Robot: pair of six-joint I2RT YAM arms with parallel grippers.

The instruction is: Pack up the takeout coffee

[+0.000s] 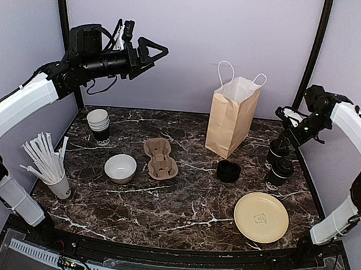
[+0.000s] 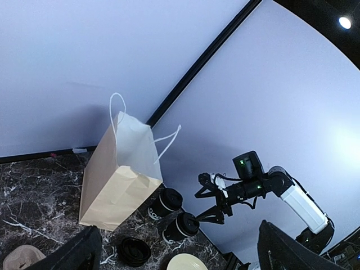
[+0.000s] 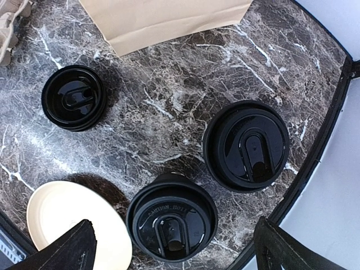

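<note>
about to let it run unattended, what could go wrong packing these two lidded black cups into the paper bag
The two black paper cups with black plastic lids stand close together under the open right gripper; a finger coming down on one could knock the other over. The brown paper bag stands unsupported, with the open left gripper high and far from it, so a cup lowered in might catch its rim and tip it.

One takeout coffee cup [image 3: 171,219] bears embossed lid lettering, seemingly "CAUTION HOT"; nothing else is legible.
</note>
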